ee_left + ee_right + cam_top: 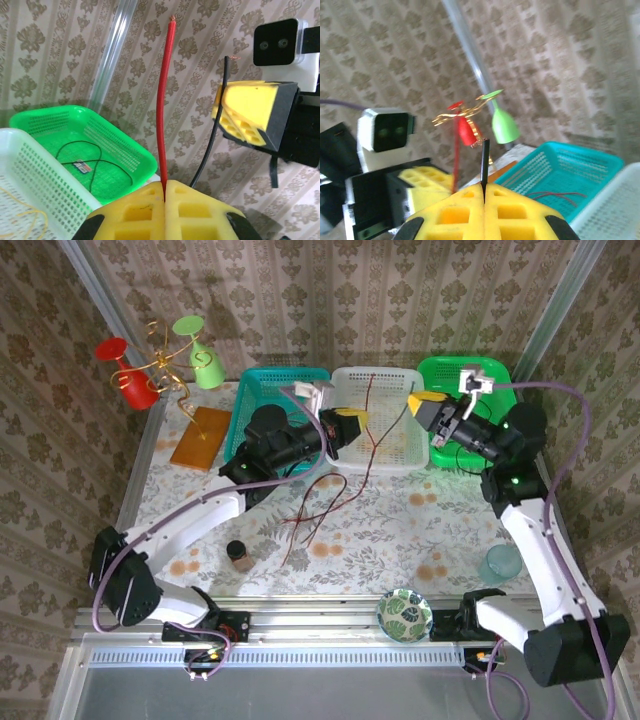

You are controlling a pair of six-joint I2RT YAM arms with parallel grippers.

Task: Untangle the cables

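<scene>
My left gripper is shut on a red cable, whose short end sticks up between the yellow fingers. From above, the left gripper hovers at the white basket, and red cables trail below it in loops on the table. My right gripper is shut on a black cable, close to the left one. In the top view the right gripper hangs over the white basket's right side. The black cable runs down between both grippers. A yellow cable lies in the white basket.
A green basket holds a thin black cable, and a teal basket holds a red one. A cup stand, orange board, small brown bottle, patterned bowl and glass stand around.
</scene>
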